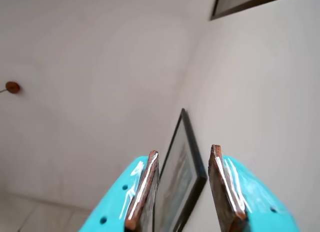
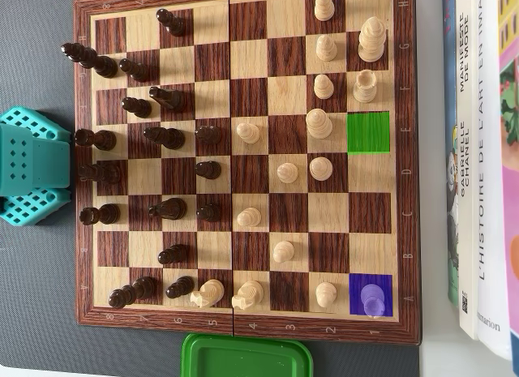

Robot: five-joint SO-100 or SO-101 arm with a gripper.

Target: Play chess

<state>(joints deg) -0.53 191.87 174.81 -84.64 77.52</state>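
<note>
Board point(image 2: 243, 162): fills the middle of the overhead view, mid-game, dark pieces crowded on its left half, pale ones spread over the right.
Purple square point(image 2: 371, 295): near-right corner of the board, tinted purple, with a pale piece point(image 2: 372, 300) standing on it — my guess is this is the piece to move.
Green square point(image 2: 368, 133): same right-hand file, further up the view, tinted green and bare — most likely where the piece should go.
Arm point(image 2: 31, 164): only its turquoise base shows, at the left edge of the overhead view, well apart from both marked squares.
Gripper point(image 1: 185, 212): in the wrist view the jaws stand parted with nothing between them, aimed up at a wall and a leaning picture frame point(image 1: 182, 167), not at the board.
Step in hand: as I read it, nothing is started — the arm has to swing down and across to the purple square first.
Doing it well: come down straight over the piece, jaws wide, and close low on its body so that it does not tip.
Carry: lift clear of the tops before crossing; the three squares between look bare, but a tall pale piece point(image 2: 372, 38) and others stand just past the green one.
Neighbour to mind: a pale piece point(image 2: 326, 293) stands one square left of the purple square.
Green tub point(image 2: 247, 357): sits at the near edge, off the board, out of the way.
</note>
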